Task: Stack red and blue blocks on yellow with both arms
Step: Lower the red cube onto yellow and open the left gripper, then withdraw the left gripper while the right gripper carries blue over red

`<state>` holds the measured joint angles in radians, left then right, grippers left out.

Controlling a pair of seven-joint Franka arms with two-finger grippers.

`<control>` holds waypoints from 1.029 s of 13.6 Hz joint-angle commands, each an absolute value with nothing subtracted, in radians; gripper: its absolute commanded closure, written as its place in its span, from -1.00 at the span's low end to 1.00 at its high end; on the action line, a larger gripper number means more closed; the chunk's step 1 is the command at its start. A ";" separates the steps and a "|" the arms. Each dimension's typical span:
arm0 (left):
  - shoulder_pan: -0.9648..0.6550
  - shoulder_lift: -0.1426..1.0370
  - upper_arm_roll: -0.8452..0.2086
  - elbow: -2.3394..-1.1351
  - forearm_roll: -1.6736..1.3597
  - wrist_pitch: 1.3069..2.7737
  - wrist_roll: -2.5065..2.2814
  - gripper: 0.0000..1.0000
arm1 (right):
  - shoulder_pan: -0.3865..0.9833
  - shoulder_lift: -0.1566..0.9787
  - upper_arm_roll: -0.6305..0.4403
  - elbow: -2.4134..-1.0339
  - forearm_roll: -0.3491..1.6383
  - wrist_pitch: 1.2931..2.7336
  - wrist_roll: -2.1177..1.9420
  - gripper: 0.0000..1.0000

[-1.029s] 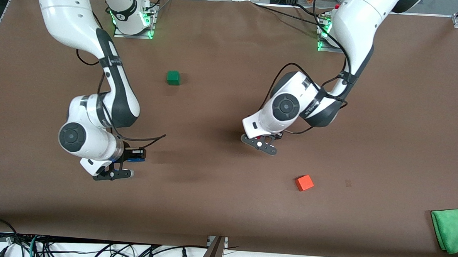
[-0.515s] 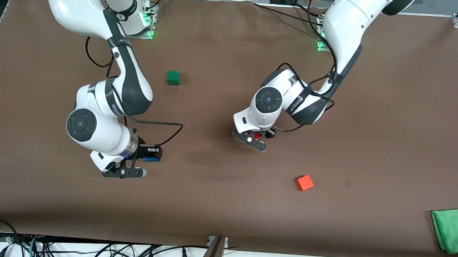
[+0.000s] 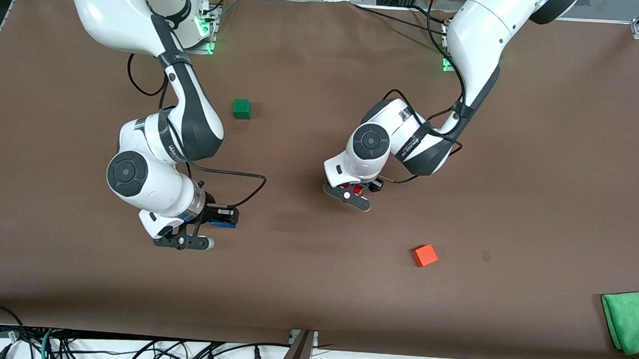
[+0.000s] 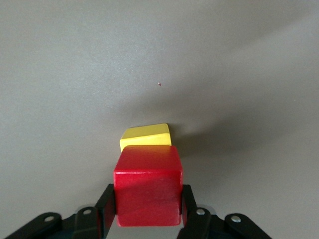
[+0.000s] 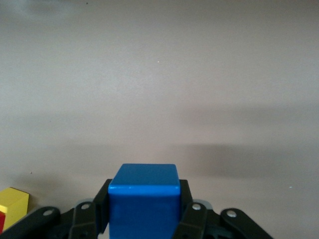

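My left gripper [image 3: 359, 190] is shut on the deep red block [image 3: 358, 190] over the middle of the table. In the left wrist view the red block [image 4: 148, 184] sits between the fingers [image 4: 106, 211]. It partly covers the yellow cube [image 4: 146, 135], which lies on the table just under it. The yellow cube is hidden under the left hand in the front view and shows at the edge of the right wrist view [image 5: 13, 205]. My right gripper [image 3: 222, 219] is shut on the blue block [image 3: 223, 224], also seen in the right wrist view [image 5: 144, 199], above the table toward the right arm's end.
A dark green cube [image 3: 241, 108] lies near the right arm's base. An orange-red cube [image 3: 424, 255] lies nearer to the front camera than the left gripper. A green cloth [image 3: 631, 321] lies at the left arm's end near the front edge.
The right gripper has carried the blue block toward the middle of the table. The left gripper has shifted slightly toward the right arm's end with the red block.
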<state>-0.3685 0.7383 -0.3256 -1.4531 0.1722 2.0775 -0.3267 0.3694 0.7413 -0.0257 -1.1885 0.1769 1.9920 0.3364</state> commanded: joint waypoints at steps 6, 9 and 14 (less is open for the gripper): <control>-0.234 0.645 -0.324 -1.250 0.187 1.852 -0.357 -1.00 | 0.461 0.750 -0.018 -1.155 0.189 1.993 0.559 0.61; -0.097 0.527 -0.319 -1.249 0.187 1.789 -0.356 -1.00 | 0.592 0.750 -0.024 -1.154 0.180 1.997 0.843 0.61; -0.023 0.353 -0.227 -1.273 0.186 1.553 -0.215 -1.00 | 0.779 0.788 -0.026 -1.154 0.176 2.196 1.239 0.56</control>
